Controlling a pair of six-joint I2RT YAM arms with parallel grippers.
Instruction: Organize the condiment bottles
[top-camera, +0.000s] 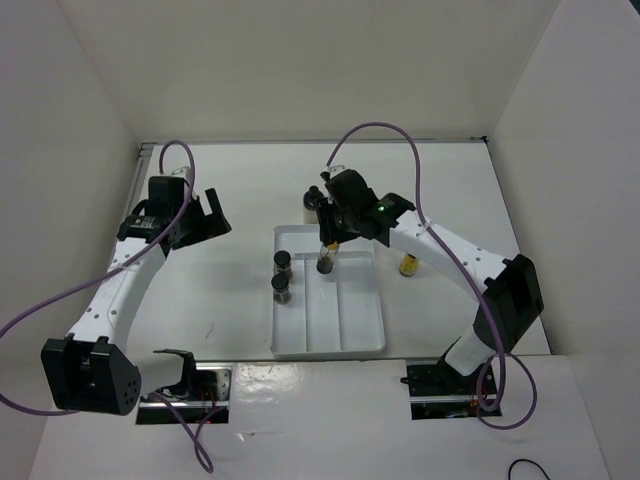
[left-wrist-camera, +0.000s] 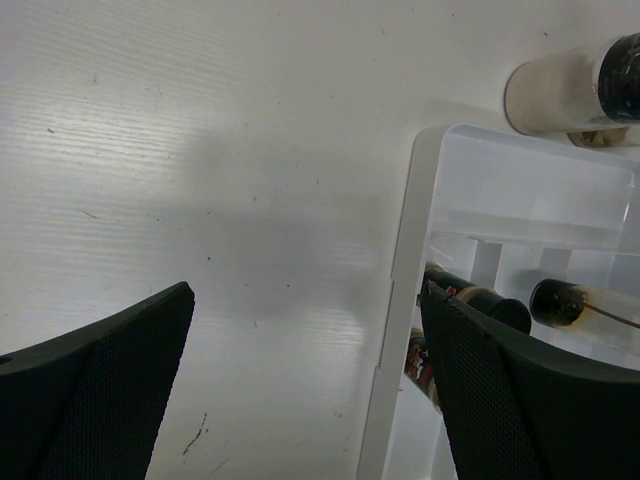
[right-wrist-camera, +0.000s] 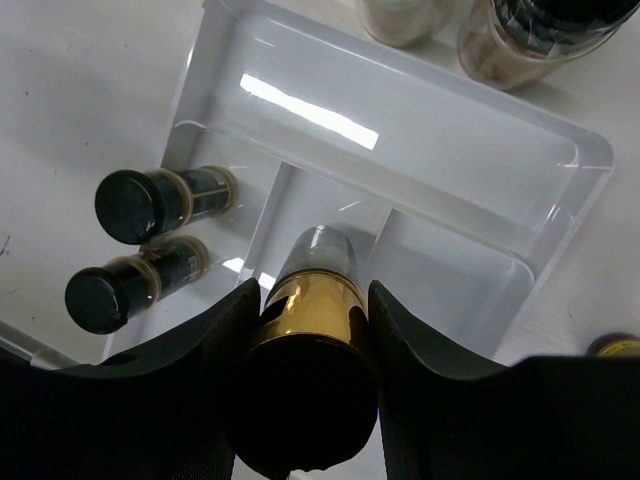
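- Condiment bottles: 6 in view, listed below.
- Slim gold-capped bottle (right-wrist-camera: 308, 335): upright, clamped between the right jaws, at the far end of the white tray's (top-camera: 360, 315) middle compartment; contact with the floor cannot be told.
- Far dark jar (top-camera: 282, 262), near dark jar (top-camera: 282, 287): upright, left compartment.
- White jar (right-wrist-camera: 400, 15), pinkish-brown jar (right-wrist-camera: 520, 40): just beyond the tray's far wall.
- Slim yellow bottle (top-camera: 408, 265): on the bench (top-camera: 230, 300), just right of the tray.
- Left jaws: spread wide, holding nothing, above the bench left of the tray.

A: Entry check: any legible text, brands, numbers or signs?
B: None legible. Dark jars (right-wrist-camera: 165, 203) in white tray (right-wrist-camera: 420, 150): labels present, print too small and blurred to read.
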